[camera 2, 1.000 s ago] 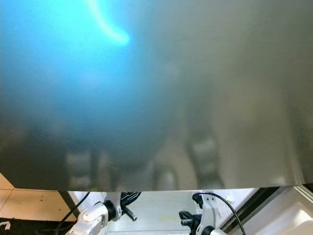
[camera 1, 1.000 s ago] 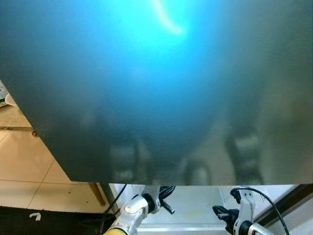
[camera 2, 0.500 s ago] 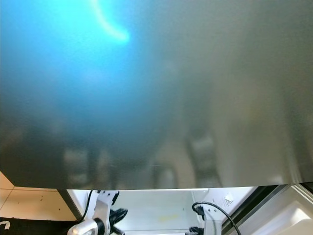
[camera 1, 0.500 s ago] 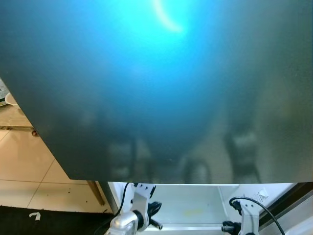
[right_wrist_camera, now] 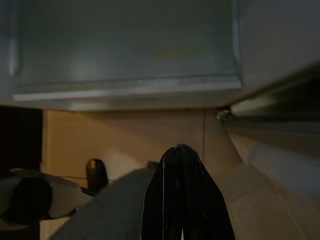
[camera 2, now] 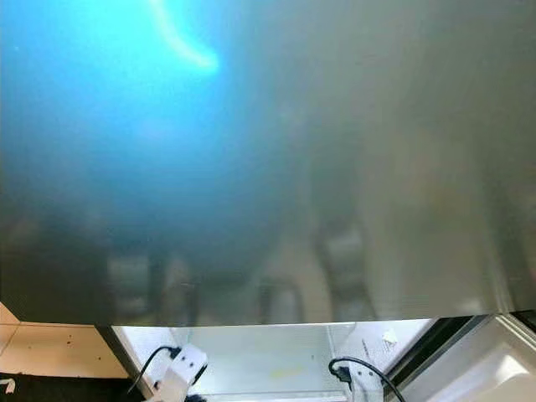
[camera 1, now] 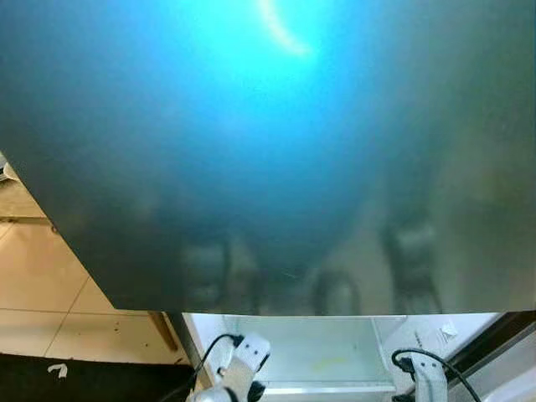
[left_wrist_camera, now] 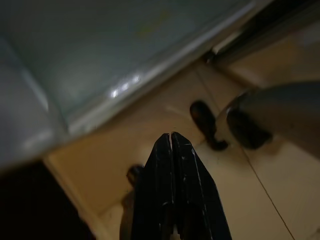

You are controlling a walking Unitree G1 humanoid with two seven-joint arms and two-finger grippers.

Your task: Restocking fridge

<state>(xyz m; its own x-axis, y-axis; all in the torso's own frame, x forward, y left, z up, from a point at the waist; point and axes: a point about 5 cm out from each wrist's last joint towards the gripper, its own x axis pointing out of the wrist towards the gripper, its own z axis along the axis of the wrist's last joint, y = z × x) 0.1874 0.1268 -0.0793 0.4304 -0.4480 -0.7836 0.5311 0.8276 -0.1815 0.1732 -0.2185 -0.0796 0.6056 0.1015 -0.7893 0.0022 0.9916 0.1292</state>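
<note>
A home kitchen, by the look of it: a grey steel fridge door (camera 1: pixel 335 167) looms close in front, with the white fridge interior and its glass shelf (camera 1: pixel 327 364) open below, and beige floor tiles (camera 1: pixel 33 285) to the left.

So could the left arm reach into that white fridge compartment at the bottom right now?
Probably yes. The compartment lies open just ahead, under the big grey door, with nothing visibly between. But the left gripper hangs low, shut and pointing at the tiled floor, so the arm must lift first.
</note>
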